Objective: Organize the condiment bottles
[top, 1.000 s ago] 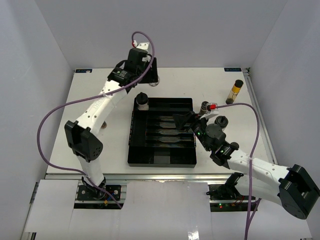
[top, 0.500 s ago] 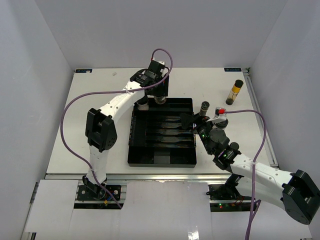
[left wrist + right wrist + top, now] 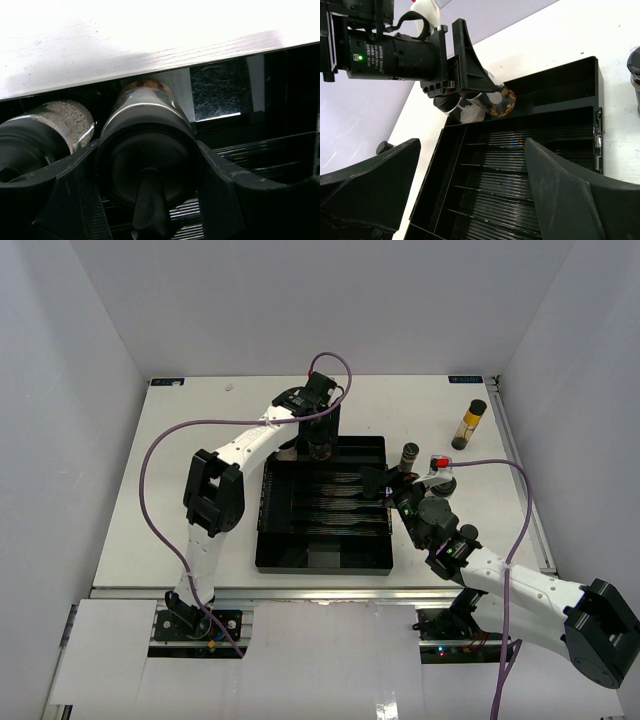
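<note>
Left claw [image 3: 147, 195] is half-closed on the brown-filled bottle [image 3: 145, 115], cap toward the wrist, long axis pointing down into the tray [image 3: 325, 565] back slot, white-grain bottle [image 3: 65, 117] just beside; right claw [image 3: 470, 195] gapes empty.

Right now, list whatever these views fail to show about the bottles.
- Top view: the left gripper covers the held bottle's upper part.
- Left wrist view: the white-granule bottle is cut off by the frame's left edge and a finger.
- Right wrist view: a dark-capped bottle is cut by the right edge; its contents cannot be told.
</note>
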Robot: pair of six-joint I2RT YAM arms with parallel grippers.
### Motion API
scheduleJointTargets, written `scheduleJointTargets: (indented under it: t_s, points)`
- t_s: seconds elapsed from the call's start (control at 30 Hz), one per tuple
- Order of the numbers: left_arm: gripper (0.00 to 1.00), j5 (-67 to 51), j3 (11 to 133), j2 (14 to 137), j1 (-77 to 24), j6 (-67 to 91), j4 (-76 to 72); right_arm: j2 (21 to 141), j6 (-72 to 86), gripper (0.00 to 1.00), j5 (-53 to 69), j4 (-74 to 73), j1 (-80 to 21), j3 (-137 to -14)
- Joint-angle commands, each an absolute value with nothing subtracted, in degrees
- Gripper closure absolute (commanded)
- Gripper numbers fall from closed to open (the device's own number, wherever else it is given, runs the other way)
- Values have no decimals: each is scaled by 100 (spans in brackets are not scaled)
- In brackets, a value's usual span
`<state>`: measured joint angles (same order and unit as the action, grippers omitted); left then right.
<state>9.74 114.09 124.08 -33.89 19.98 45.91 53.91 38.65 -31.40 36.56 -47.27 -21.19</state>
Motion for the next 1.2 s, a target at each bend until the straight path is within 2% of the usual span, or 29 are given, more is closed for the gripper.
scheduleJointTargets:
  t_s: [0.0,0.1,0.23,0.3,0.4,0.53,0.67,0.73,0.97,1.17]
  points:
    - [64,998,11533,12236,-3412,1997,4397,5425,3880,9,-3388,3916,-4728,-2318]
    - [33,984,11599,12302,-3418,1986,4428,5439,3868,9,-3384,3886,-4729,-2355]
    - [13,993,11638,12317,-3412,1931,4492,5458,3857,10,-3374,3875,-4720,-2366]
    - [9,984,11645,12274,-3419,1912,4513,5463,3841,10,-3366,3867,-4724,-2382]
    - [3,954,11783,12159,-3413,1873,4679,5423,3818,10,-3415,3579,-4710,-2528]
    - [2,935,12391,12041,-3410,1695,5164,5285,3227,10,-3547,2195,-4697,-3426]
    - [2,1028,12313,11433,-3419,1687,5368,5440,2535,10,-4831,-849,-4629,-4948]
    - [2,1040,11900,10969,-3415,1770,5288,5459,2560,10,-5091,-1617,-4395,-5237]
    - [2,1283,9989,9161,-3410,2026,4909,5813,2330,10,-3381,-2525,-2265,-5382]
    - [2,1644,8656,7619,-3393,2195,4749,6175,2133,10,-2470,-2325,-1339,-5040]
